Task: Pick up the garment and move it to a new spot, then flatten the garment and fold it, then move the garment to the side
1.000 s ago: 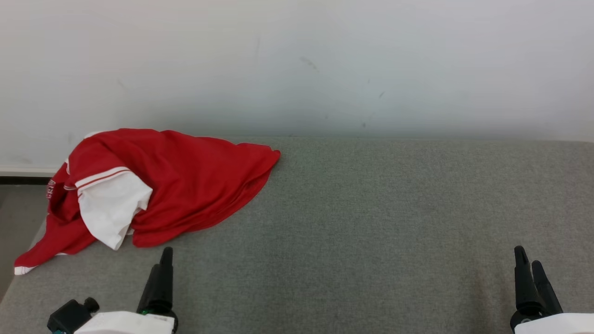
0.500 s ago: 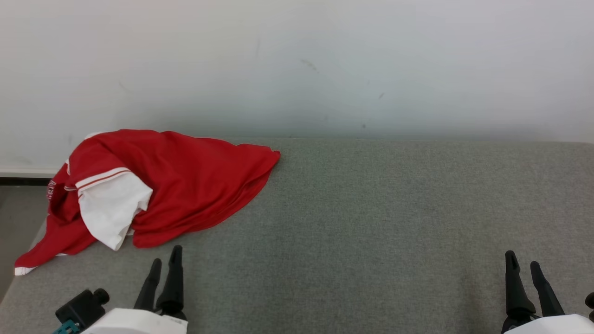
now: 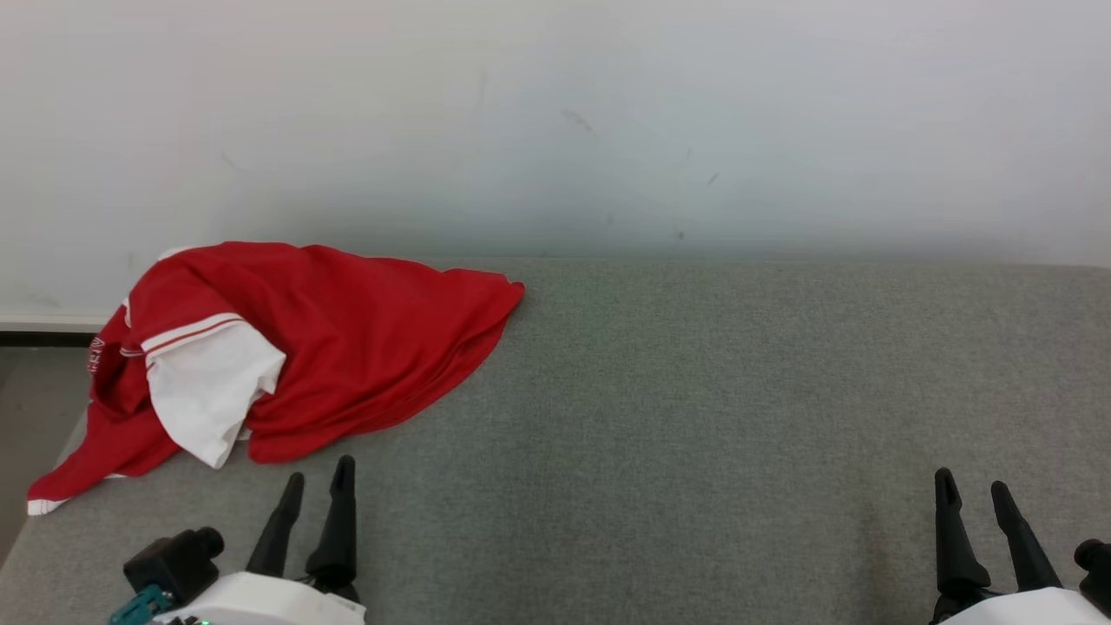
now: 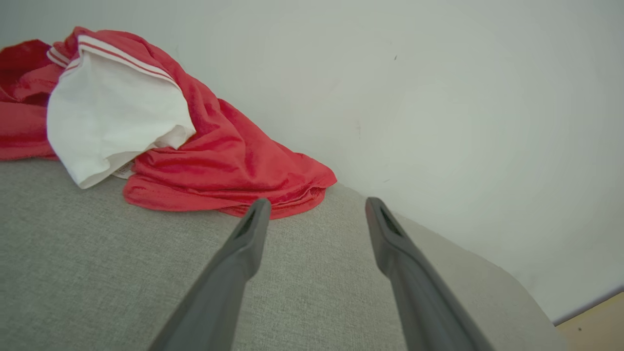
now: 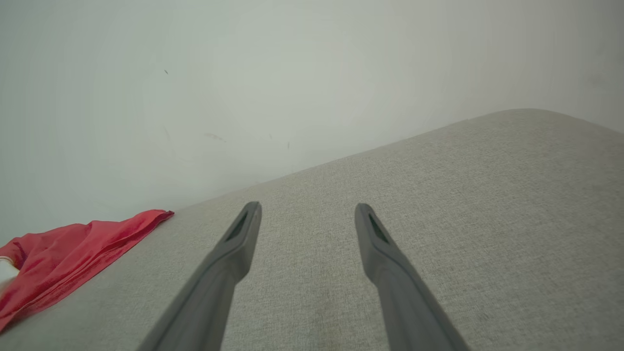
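Observation:
The garment is a red shirt with a white sleeve, crumpled in a heap at the far left of the grey fabric surface, against the wall. One corner hangs over the left edge. My left gripper is open just in front of the heap's near edge, apart from it. The left wrist view shows the garment ahead and to the left of the left gripper, whose fingers hold nothing. My right gripper is open at the lower right, far from the cloth. A red edge of the garment lies far left of the right gripper.
A pale wall rises right behind the grey surface. The surface's left edge drops to a darker floor. A wide stretch of bare grey fabric lies between the two grippers.
My left gripper has turned almost in place, and its two fingers now show side by side. My right gripper has also turned almost in place, its fingers now spread apart in view.

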You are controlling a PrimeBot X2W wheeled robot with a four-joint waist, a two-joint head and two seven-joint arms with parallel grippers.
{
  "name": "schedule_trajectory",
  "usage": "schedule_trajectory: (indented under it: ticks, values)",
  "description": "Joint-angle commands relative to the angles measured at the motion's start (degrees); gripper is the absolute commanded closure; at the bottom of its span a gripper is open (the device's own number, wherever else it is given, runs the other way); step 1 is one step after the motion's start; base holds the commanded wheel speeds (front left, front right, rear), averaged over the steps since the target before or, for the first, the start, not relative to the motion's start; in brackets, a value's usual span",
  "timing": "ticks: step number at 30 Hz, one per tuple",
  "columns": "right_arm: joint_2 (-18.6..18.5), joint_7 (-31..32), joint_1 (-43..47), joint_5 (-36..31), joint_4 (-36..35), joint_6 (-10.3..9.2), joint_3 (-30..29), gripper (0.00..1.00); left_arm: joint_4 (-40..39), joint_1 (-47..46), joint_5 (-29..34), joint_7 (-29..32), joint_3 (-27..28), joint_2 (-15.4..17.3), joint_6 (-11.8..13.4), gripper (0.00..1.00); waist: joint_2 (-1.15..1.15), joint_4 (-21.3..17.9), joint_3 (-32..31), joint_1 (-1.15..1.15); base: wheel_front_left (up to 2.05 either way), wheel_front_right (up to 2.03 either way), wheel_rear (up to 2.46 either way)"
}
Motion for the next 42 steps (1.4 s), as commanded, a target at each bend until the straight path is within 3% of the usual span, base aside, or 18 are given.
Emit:
schedule_trajectory:
  ticks: [1, 20, 42]
  values:
    - [-0.7, -0.6, -0.9, -2.1, 0.0, -0.05, 0.0, 0.0, -0.6, -1.1, 2.4, -0.5, -0.1, 0.7, -0.2, 0.0, 0.0, 0.1, 0.0, 0.0, 0.0, 0.0, 0.0]
    - [-1.0, -3.3, -1.1, -12.8, 2.0, -0.07, -0.4, 0.0, 0.0, -0.6, 15.4, -3.2, -1.4, 1.8, -0.3, 0.0, 0.0, 0.1, -0.1, 0.0, 0.0, 0.0, 0.0]
    - [-1.2, -5.8, -0.6, -20.7, 2.9, -0.09, -0.3, 0.0, 1.7, -0.8, 24.8, -5.7, -2.9, 2.3, -0.3, 0.0, 0.0, 0.1, -0.3, 0.0, 0.0, 0.0, 0.0]
